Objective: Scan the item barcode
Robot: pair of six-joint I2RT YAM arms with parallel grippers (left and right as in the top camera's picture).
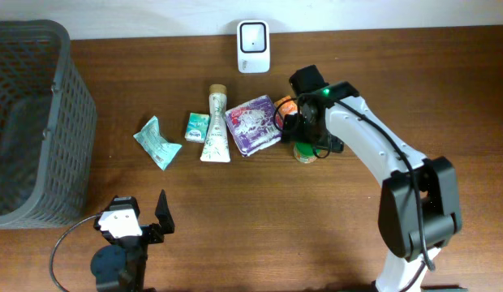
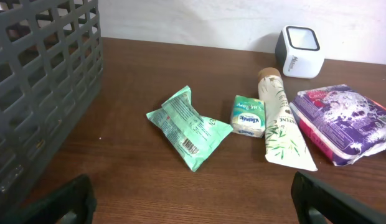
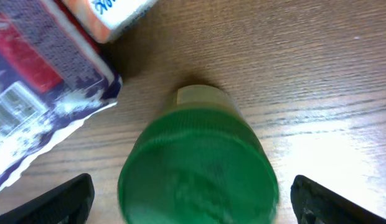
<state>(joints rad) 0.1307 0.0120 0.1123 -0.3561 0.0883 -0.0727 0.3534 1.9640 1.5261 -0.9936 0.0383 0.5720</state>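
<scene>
A jar with a green lid [image 3: 199, 165] stands upright on the wooden table [image 1: 260, 211]. In the overhead view the jar [image 1: 306, 152] sits just right of the purple packet [image 1: 253, 124]. My right gripper [image 3: 193, 205] hangs over the lid, open, with one finger on each side of it and a gap to both. The right gripper [image 1: 304, 134] is partly hidden under its own wrist. The white barcode scanner [image 1: 253, 46] stands at the far edge. My left gripper [image 2: 193, 208] is open over bare wood near the front, and the left gripper [image 1: 142, 209] holds nothing.
A grey mesh basket [image 1: 28, 122] fills the left side. In a row lie a green packet [image 2: 188, 127], a small tissue box [image 2: 248, 116], a tube [image 2: 281, 121] and the purple packet [image 2: 345, 121]. An orange-and-white pack [image 3: 112, 15] lies behind the jar.
</scene>
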